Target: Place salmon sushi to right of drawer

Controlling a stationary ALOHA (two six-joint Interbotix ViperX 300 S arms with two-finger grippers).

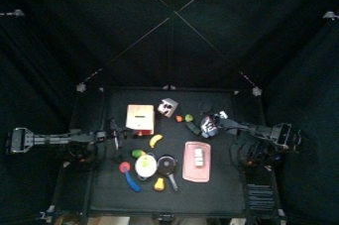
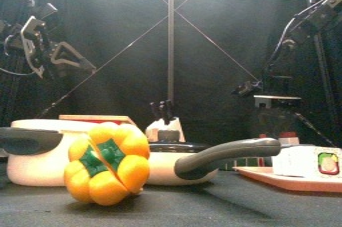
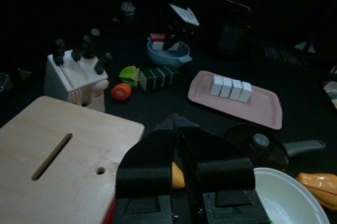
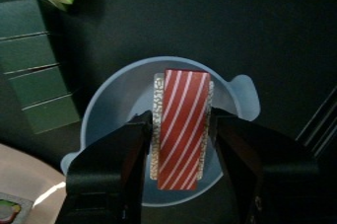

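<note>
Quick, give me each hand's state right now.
Left hand: closed, holding nothing.
Right hand: partly closed, jaws gripping the salmon sushi in its blue bowl.

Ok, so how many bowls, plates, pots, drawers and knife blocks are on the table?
Blue bowl: 1
Pink plate: 1
White pot: 1
Drawer: 1
Knife block: 1
Total: 5
</note>
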